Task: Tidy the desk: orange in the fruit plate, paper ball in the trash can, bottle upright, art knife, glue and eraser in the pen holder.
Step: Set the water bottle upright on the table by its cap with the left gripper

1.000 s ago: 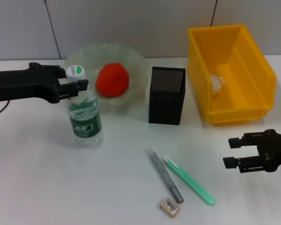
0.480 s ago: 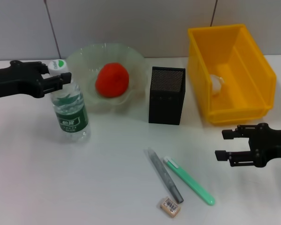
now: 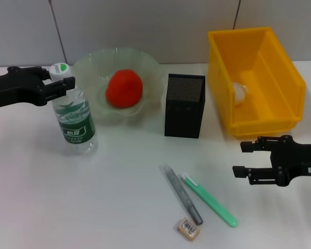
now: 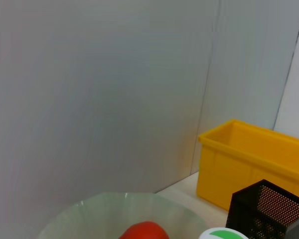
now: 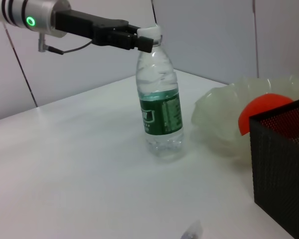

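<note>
From the head camera we saw the white worktop [image 3: 52, 197] with the bottle [image 3: 72, 116] standing upright at the left, just beside the pale-green fruit plate [image 3: 150, 67] that held the orange [image 3: 124, 88]. The left pincer [image 3: 68, 85] reached in from the left edge at the bottle's neck under the white cap, its fingers set on either side of the neck; we could not tell whether they pressed it. The black mesh pen holder [image 3: 184, 106] stood in the middle between the plate and the yellow trash can [image 3: 259, 78], and the paper ball [image 3: 240, 93] lay inside the can. In front of the holder a grey art knife [image 3: 182, 194] and a green glue stick [image 3: 209, 199] lay side by side, with the eraser [image 3: 188, 229] just beside the knife's near end. The right pincer [image 3: 240, 158] hovered open above the worktop, in front of the can and apart from every item. From the left wrist camera we saw the plate's rim, the top of the orange, the cap's edge, the holder and the can against a grey wall [image 4: 99, 89]. From the right wrist camera we saw the left pincer at the bottle's neck, the bottle erect on the worktop, and the plate with the orange behind the holder.
</note>
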Controlling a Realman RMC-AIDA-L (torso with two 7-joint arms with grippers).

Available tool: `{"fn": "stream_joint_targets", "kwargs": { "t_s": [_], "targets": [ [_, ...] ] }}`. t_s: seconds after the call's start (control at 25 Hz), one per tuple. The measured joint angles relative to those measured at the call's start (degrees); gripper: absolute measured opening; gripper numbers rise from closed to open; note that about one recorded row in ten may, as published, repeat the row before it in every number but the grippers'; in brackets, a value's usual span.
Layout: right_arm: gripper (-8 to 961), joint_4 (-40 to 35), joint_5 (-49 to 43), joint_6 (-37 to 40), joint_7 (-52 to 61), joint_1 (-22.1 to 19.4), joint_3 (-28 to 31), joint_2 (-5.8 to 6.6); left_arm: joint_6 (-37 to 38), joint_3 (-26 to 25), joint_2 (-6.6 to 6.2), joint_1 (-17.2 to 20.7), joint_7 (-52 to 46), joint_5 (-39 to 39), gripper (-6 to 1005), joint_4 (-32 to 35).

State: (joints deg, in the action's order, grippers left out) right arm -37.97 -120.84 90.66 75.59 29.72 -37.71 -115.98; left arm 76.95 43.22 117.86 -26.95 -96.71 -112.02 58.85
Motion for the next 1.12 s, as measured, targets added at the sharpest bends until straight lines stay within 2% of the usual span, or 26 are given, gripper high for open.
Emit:
{"fn": "stream_joint_targets", "kwargs": {
  "t_s": [0.28, 1.12],
  "targets": [
    [736, 0.01, 0.00, 0.11, -2.06, -0.19, 0.36, -0.72, -0.93, 0.00, 0.08, 0.09, 0.22, 0.10, 443, -0.64],
    [734, -0.01, 0.00, 0.13, -1.82, -0.66, 0.45, -0.78, -1.76, -0.07, 0.40, 1.24, 9.79, 6.54, 448, -6.00]
  ]
}}
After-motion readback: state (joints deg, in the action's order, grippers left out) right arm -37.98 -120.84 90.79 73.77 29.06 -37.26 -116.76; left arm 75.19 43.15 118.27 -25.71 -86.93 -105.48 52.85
